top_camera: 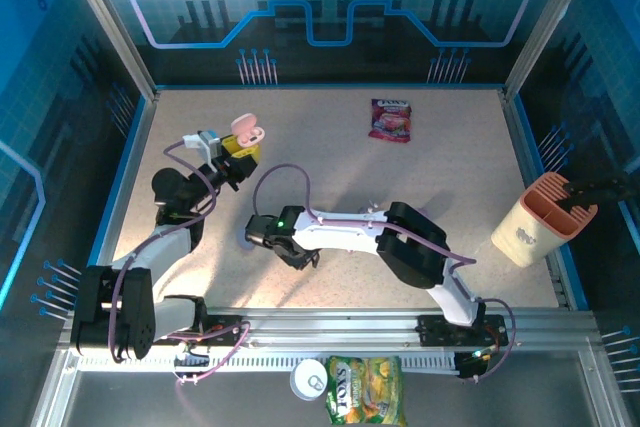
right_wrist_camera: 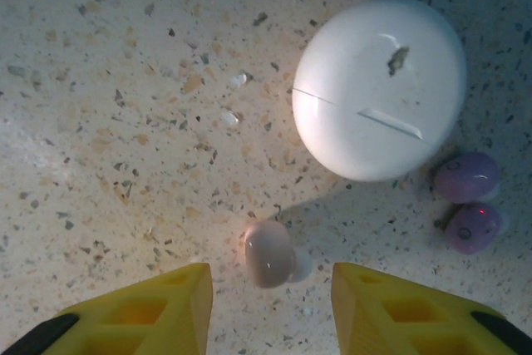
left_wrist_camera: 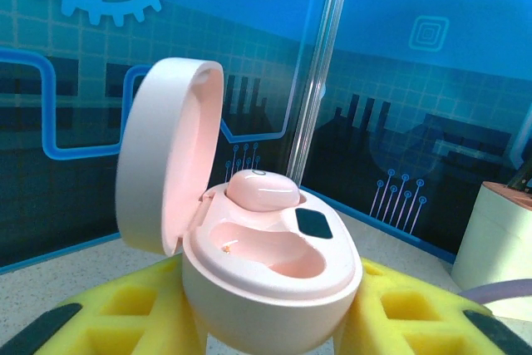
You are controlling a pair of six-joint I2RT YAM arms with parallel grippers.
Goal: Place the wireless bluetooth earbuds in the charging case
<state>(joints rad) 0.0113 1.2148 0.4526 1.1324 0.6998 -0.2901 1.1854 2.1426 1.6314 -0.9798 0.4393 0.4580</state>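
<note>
The left hand [top_camera: 236, 152] is clenched on the open glossy pink charging case [left_wrist_camera: 274, 284], lid back so its empty well is reachable (one pink bud [left_wrist_camera: 262, 191] already seated). The right hand [right_wrist_camera: 270, 288], released, straddles a tiny pale-pink plastic earbud [right_wrist_camera: 268, 253] on the speckled table [right_wrist_camera: 108, 122], seemingly poised to pinch it.

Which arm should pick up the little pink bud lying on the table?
Right. The right gripper is open, with a finger on either side of the pink earbud; the left gripper holds the open pink case.
</note>
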